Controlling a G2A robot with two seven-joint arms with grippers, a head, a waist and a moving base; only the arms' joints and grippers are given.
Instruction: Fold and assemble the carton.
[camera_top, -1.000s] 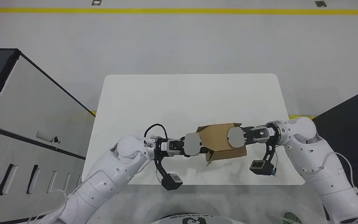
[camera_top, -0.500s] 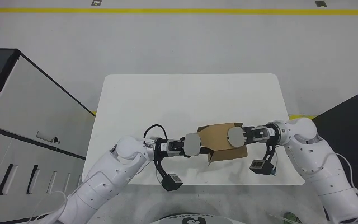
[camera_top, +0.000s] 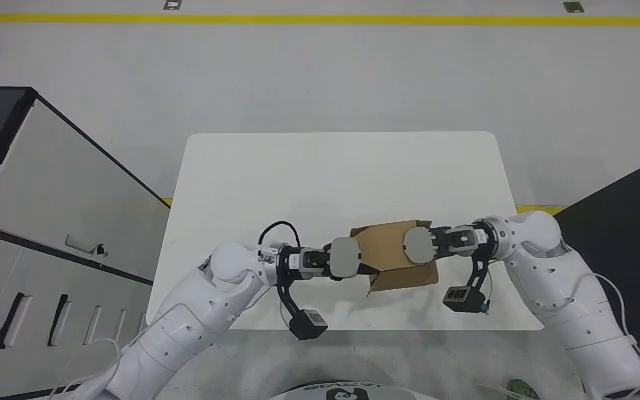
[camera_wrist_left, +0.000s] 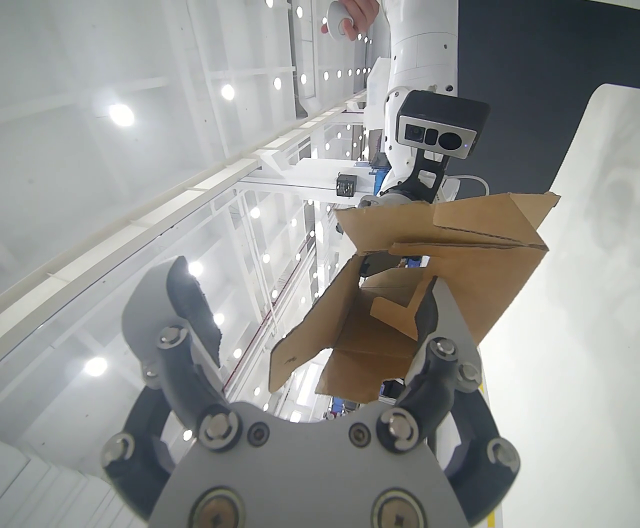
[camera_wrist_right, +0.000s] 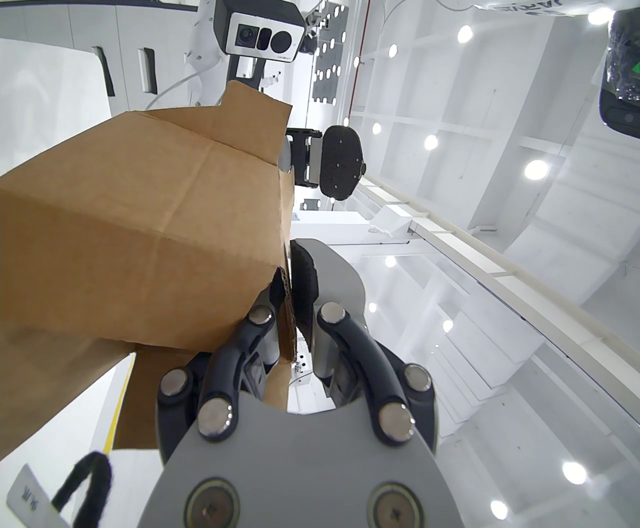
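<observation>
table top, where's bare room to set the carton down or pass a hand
Bare: the whole far half of the table, from the carton out to the far edge and both far corners. Crowded: the near strip, where the left gripper and right gripper meet the carton from either side.

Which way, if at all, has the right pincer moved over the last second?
Yes, slightly: the right pincer, shut on the carton, has edged away from the table's right edge.
</observation>
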